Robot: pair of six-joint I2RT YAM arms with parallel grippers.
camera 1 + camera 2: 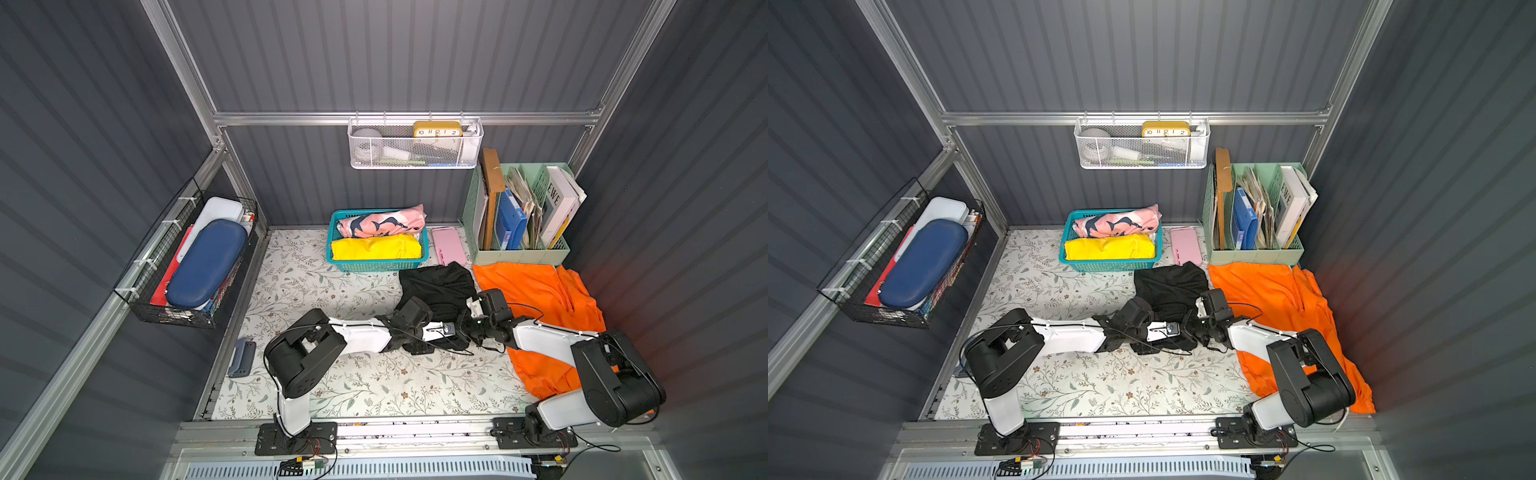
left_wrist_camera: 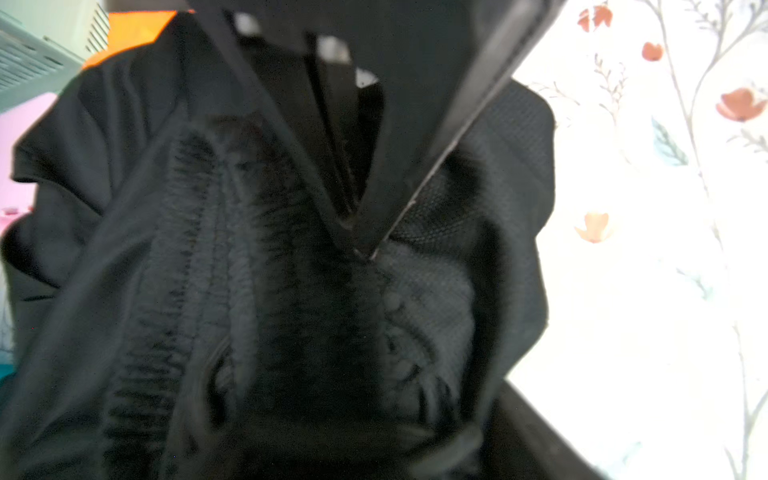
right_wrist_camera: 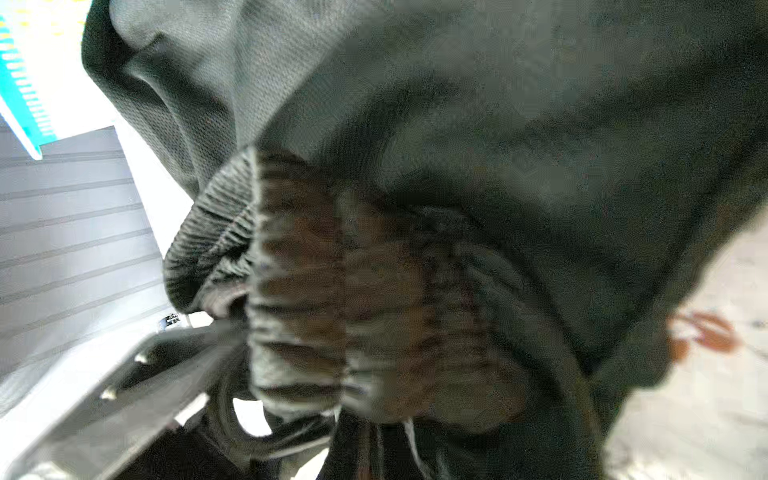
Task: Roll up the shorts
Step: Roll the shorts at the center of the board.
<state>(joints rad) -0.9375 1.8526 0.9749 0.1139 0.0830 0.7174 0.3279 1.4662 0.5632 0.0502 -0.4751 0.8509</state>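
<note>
Left arm (image 1: pixel 361 336) and right arm (image 1: pixel 548 340) reach over worktop (image 1: pixel 332 374) and meet at black shorts (image 1: pixel 440 282), bunched mid-worktop. Left gripper (image 2: pixel 360 247): jaws close together at waistband (image 2: pixel 199 249), can't tell if clamped. Right gripper (image 1: pixel 473 316): jaws clenched, likely on shorts' edge. Orange shorts (image 1: pixel 536 291) spread at right, not yet rolled. Step: securing waistband to start roll. Next needs a firm two-sided pinch and an even turn toward basket (image 1: pixel 376 264).

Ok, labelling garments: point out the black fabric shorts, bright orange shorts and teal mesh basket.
black fabric shorts (image 1: pixel 440 286): in a top view, bunched middle
bright orange shorts (image 1: pixel 528 291): in a top view, flat far part
teal mesh basket (image 1: pixel 376 264): in a top view, near wall
</note>
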